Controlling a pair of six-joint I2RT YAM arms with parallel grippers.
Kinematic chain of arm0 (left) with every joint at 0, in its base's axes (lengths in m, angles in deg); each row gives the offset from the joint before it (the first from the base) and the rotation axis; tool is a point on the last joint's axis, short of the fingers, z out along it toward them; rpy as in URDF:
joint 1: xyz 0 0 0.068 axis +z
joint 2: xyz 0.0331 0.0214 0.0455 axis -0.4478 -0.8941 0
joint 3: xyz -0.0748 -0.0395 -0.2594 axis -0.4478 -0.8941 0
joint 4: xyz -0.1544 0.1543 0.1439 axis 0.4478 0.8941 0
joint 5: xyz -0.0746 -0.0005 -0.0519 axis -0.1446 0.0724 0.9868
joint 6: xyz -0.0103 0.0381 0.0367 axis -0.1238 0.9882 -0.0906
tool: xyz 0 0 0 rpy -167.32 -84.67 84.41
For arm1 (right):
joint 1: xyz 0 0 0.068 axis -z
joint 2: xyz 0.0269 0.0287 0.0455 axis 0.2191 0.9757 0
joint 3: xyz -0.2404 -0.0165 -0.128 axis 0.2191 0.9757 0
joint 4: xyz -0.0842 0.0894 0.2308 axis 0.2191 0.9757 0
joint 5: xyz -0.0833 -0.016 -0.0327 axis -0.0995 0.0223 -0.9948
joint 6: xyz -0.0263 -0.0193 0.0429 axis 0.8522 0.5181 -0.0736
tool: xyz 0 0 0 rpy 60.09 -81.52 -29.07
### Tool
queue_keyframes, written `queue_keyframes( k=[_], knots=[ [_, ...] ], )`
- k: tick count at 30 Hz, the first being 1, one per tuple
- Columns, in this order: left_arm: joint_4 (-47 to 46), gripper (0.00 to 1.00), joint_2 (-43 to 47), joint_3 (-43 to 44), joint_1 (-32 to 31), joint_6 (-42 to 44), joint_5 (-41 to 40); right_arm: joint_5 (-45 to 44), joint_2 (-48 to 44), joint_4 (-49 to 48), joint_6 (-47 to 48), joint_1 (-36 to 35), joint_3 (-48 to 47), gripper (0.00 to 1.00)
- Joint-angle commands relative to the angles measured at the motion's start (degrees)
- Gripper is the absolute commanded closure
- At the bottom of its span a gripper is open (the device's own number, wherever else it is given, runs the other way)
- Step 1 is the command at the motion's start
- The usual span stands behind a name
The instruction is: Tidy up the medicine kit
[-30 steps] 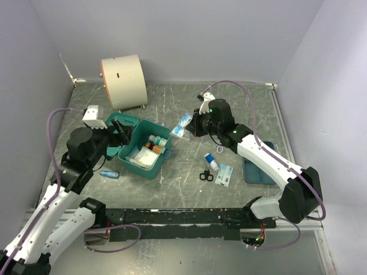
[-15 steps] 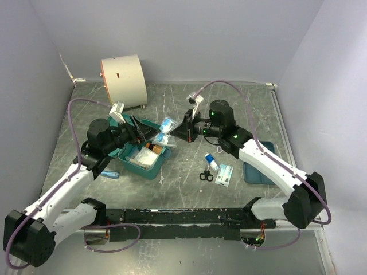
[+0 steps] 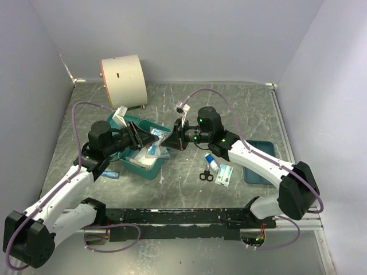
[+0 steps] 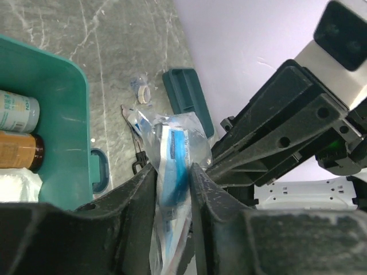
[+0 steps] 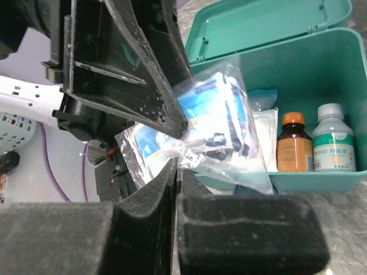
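The medicine kit (image 3: 141, 168) is a teal box that stands open on the table, its lid (image 5: 269, 23) folded back. Inside stand a brown bottle (image 5: 292, 144) and a white bottle (image 5: 334, 140), next to white packets. A clear plastic bag with a blue-and-white packet (image 3: 156, 143) hangs just above the kit's right rim. My left gripper (image 3: 142, 137) is closing on the bag (image 4: 172, 149) from the left. My right gripper (image 3: 171, 140) pinches the bag's (image 5: 223, 120) edge from the right, its jaws fully together.
A large cream drum (image 3: 123, 80) stands at the back left. Right of the kit lie black scissors (image 3: 205, 175), a small blue-capped bottle (image 3: 211, 161) and a flat packet (image 3: 224, 175). A shallow blue tray (image 3: 258, 163) sits under the right arm. A small blue item (image 3: 109, 173) lies left of the kit.
The right arm carried the bag leftwards to above the kit. The left arm swung right to meet it and its jaws are closing on the bag.
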Motion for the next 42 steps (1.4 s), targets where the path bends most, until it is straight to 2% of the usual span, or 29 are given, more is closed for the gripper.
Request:
queue_keyframes(
  k=[1,4,8,11,14,15,22,26,31,35,38,42],
  knots=[
    [4.3,0.65,2.0,1.6,0.2,4.2,-0.4,-0.5,-0.2,-3.1,-1.5,-0.2,2.2,0.98],
    [5.8,0.72,1.9,2.2,0.3,7.4,0.0,-3.0,-1.2,-3.0,-1.8,-0.2,3.8,0.75],
    [12.5,0.74,2.3,5.0,0.5,12.5,-3.0,-7.5,-2.2,-1.7,-4.6,0.0,3.5,0.52],
    [16.1,0.74,2.7,7.3,0.6,16.6,-6.2,-13.1,-3.1,0.1,-5.2,0.5,2.9,0.43],
    [21.6,0.74,1.3,10.6,0.6,21.8,-11.9,-21.1,-4.6,0.8,-6.7,2.5,3.3,0.42],
    [23.0,0.73,0.1,11.8,0.7,23.6,-13.0,-26.4,-5.3,1.4,-7.2,3.1,3.4,0.41],
    [27.7,0.73,-9.6,18.0,1.1,34.8,-12.4,-54.2,-2.4,2.8,-6.6,6.1,4.7,0.41],
    [31.1,0.74,-12.8,20.8,1.4,37.3,-14.1,-66.0,2.2,10.3,-12.1,6.6,2.8,0.43],
    [34.1,0.74,-15.0,23.9,1.5,39.6,-12.9,-68.3,5.0,18.7,-20.4,6.6,1.6,0.44],
    [34.5,0.73,-16.5,22.9,1.7,41.3,-6.7,-68.3,7.2,23.4,-25.6,6.8,0.4,0.44],
    [37.2,0.72,-17.4,20.9,1.8,41.7,-3.1,-67.9,9.0,24.8,-25.2,6.9,-1.4,0.45],
    [35.7,0.72,-16.2,17.1,1.8,39.8,-2.8,-68.5,10.5,26.3,-23.0,6.9,-4.0,0.45]
  ],
)
